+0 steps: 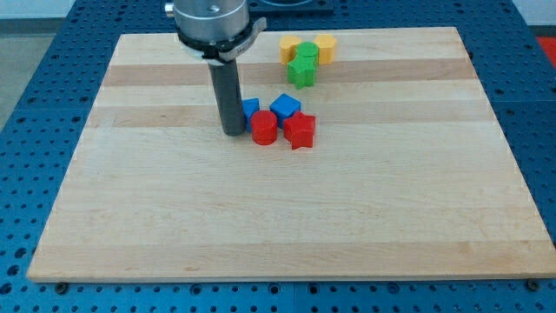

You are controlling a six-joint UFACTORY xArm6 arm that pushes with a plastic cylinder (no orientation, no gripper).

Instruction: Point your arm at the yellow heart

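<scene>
My tip rests on the tabletop, holding nothing. Touching its right: two blue blocks, two red. Well beyond, up-right: two green, two yellow; yellow hexagon farthest.

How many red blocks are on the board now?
2: a red cylinder just right of my tip, and a red star right of the cylinder. None seems hidden.

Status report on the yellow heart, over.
My tip beside red cylinder, left of it. Yellow heart at view's top, untouched. Green blocks crowd it.
</scene>
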